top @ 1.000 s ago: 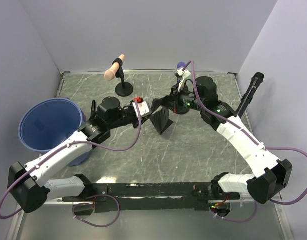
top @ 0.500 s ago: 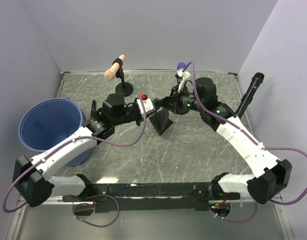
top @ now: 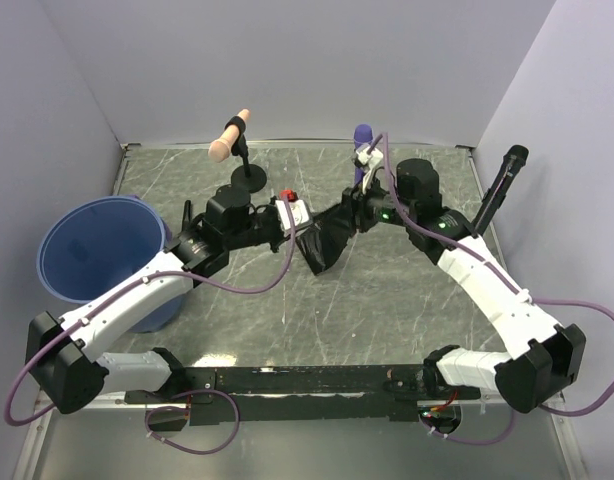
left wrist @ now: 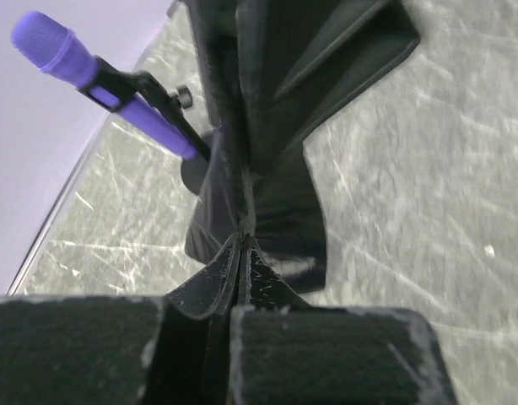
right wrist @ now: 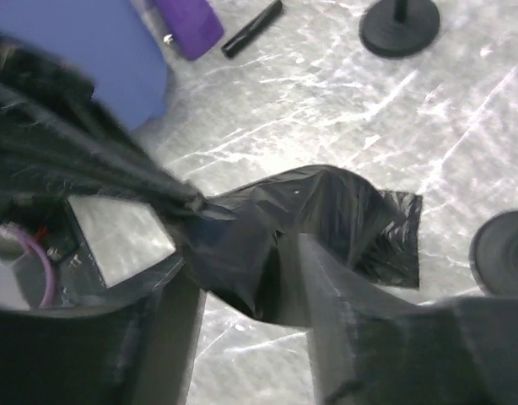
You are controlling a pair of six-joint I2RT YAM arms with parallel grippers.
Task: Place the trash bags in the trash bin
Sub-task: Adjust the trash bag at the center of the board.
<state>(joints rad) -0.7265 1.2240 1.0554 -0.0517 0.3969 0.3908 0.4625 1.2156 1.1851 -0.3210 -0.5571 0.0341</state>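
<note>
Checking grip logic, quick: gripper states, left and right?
Left gripper: closed, pinching the black trash bag.
Right gripper: open, bag draped across the gap.

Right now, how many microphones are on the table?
3. A pink one at back left, a purple one at back centre behind the right arm, and a black one leaning at the right edge. More could be hidden behind the arms.

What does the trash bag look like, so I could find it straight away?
Start at the big blue bin at the left edge of the table, then look right to the middle. The bag is the crumpled black film there, pinched by the left end effector. Unlike the stiff purple microphone behind it, it is limp and glossy.
</note>
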